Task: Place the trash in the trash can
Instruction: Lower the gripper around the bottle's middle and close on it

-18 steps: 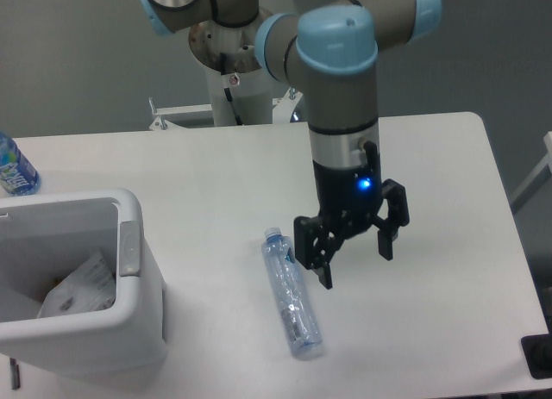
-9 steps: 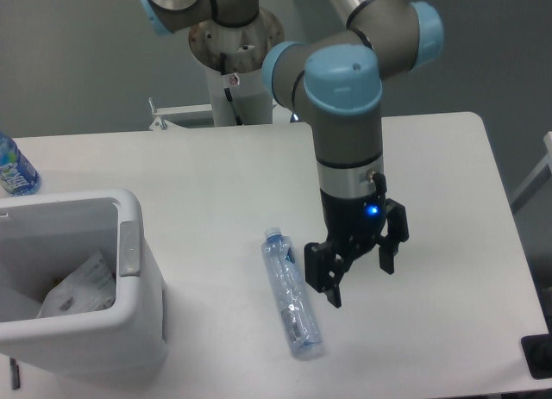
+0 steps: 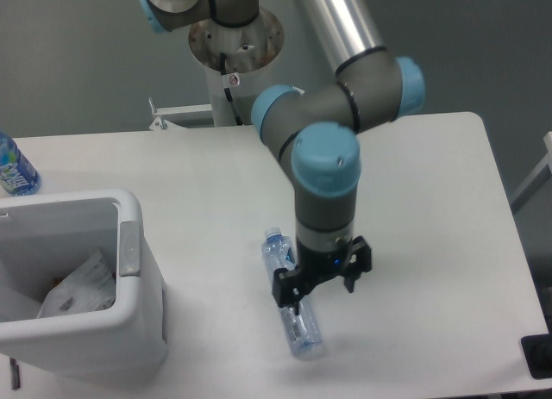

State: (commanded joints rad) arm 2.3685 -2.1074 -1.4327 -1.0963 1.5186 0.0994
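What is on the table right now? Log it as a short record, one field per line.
trash can: white bin at the table's left front
inside the can: crumpled white carton
trash still out: clear crushed bottle lying flat on the table
pincer: pincer open, still well above the bottle
grasp: not closed on the bottle
other item: upright blue-label bottle at the left edge
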